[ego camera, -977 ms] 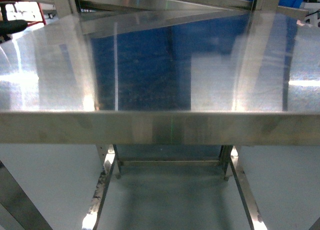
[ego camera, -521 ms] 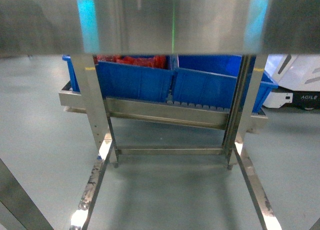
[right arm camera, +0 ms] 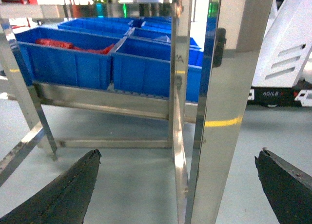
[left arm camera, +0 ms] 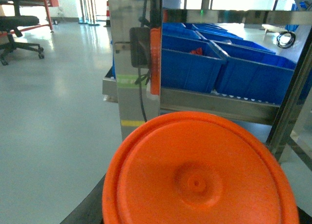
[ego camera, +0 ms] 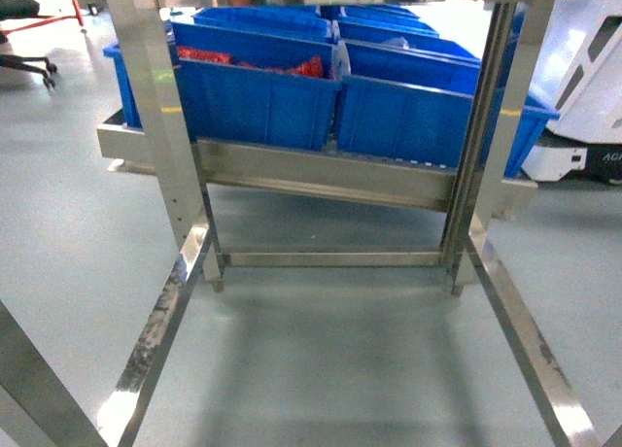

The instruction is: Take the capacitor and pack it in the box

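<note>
Two rows of blue bins (ego camera: pixel 389 117) are seen on a tilted steel rack shelf (ego camera: pixel 321 175) in the head view, the left-hand bin (ego camera: pixel 253 97) carrying red items (ego camera: pixel 209 56), with bare grey floor (ego camera: pixel 330 360) below; the pink box is not shown in any view. The left wrist view is filled by an orange round disc (left arm camera: pixel 197 177), the capacitor, held in the left end effector. The right end effector (right arm camera: pixel 178 177) is held wide apart and empty, its dark fingertips (right arm camera: pixel 73 182) framing a steel post (right arm camera: pixel 217 112).
</note>
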